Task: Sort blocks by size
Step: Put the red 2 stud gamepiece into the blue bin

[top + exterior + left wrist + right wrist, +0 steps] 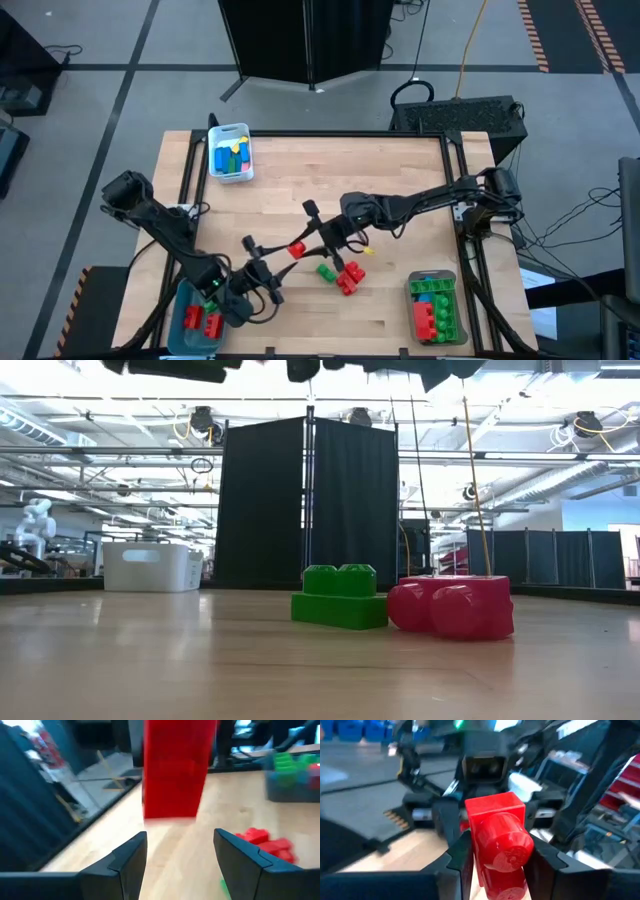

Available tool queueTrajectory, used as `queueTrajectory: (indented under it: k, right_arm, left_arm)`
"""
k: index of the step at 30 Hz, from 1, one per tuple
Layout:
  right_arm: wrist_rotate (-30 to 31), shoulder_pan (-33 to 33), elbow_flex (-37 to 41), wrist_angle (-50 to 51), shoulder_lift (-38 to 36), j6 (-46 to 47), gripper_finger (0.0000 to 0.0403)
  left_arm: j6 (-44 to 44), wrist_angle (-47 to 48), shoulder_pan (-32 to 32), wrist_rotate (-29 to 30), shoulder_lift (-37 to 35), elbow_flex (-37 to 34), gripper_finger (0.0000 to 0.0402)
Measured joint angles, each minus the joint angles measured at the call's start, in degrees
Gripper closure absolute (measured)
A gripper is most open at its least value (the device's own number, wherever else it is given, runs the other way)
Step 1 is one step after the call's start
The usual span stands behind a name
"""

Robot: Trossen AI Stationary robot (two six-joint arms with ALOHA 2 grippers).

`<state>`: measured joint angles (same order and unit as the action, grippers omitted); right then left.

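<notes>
Red block [297, 250] clamped between the right gripper's [301, 247] fingers at frame centre, left gripper [262, 272] held with fingers apart just lower left of it, green block [326, 271] and red blocks [349, 279] lying on the table [400, 190] below centre.

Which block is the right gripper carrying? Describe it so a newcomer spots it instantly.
Start at the wooden table and follow the right arm to the right gripper near the middle. It holds a red block above the table, facing the open left gripper. Unlike the green block and red blocks nearby, it is airborne.
</notes>
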<state>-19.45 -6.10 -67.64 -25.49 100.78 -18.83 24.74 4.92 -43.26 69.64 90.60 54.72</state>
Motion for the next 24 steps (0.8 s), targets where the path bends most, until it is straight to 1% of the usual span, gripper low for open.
queueTrajectory:
  k: [3,9,17,19,21,24]
  right_arm:
    - [0.31,0.08,-0.09,-1.31,-0.13,1.14,0.0284]
    - [4.38,0.03,-0.07,-1.28,-0.05,1.69,0.0284]
    - [4.94,0.03,-0.07,-0.88,-0.05,3.35,0.0284]
    - [5.43,0.03,-0.07,-0.75,-0.05,3.43,0.0284]
    - [7.21,-0.04,-0.07,-0.10,-0.05,3.63,0.0284]
    - [7.39,-0.04,-0.07,1.21,-0.05,3.65,0.0284]
  left_arm:
    - [0.73,1.32,-0.58,4.16,0.03,-0.02,0.0187]
    - [0.16,1.67,0.30,5.23,0.03,-0.02,0.0187]
    - [-0.50,1.58,1.98,5.25,0.03,-0.02,0.0187]
    - [-1.54,0.98,2.21,5.25,0.03,-0.02,0.0187]
    - [-2.76,-0.56,2.55,5.34,0.03,-0.02,0.0187]
    - [-5.75,-3.35,2.91,5.47,0.03,-0.02,0.0187]
